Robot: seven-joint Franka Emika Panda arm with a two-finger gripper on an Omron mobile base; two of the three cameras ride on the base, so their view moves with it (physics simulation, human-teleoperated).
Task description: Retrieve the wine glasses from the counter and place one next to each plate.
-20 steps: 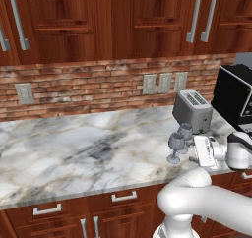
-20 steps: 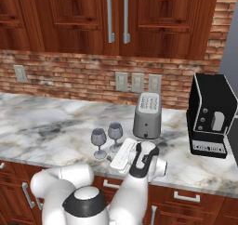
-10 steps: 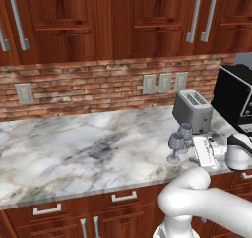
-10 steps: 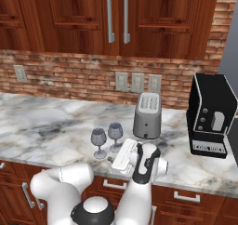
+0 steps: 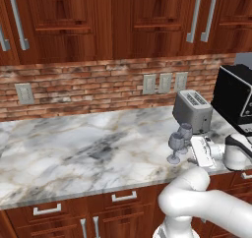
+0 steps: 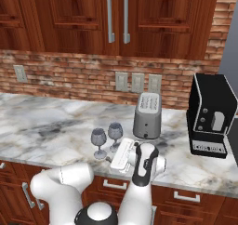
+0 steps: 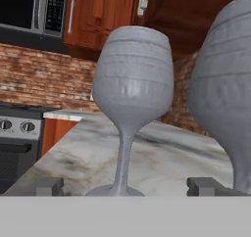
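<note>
Nothing much has moved over the last second: my arm's elbow has swung a touch in the right base view, but the tool point(image 6: 122, 153) sits where it was, low over the tabletop point(image 5: 74, 153) and levelled at the two wine glasses. Both stand upright and untouched near the front edge, just left of the toaster point(image 6: 147, 121): the nearer wine glass point(image 6: 98, 142) and the second wine glass point(image 6: 115, 133) close beside it, apart from each other as far as I can tell. Hand view confirms the approach: one glass point(image 7: 131, 104) is framed between my fingertips point(image 7: 49, 186), stem roughly centred, the other glass bulking large at the right edge. Tool is fully spread, holding nothing; no contact yet. So I'd call this pre-grasp, lined up on the first glass, task barely started, neither glass lifted and no plate in sight from here. Next move as I judge it: ease forward so the fingers straddle the stem or lower bowl, then close. Risk: the neighbouring glass is close enough that my right finger could clip it on the way in and tip it. Coffee machine point(image 6: 211, 115) is well clear.
</note>
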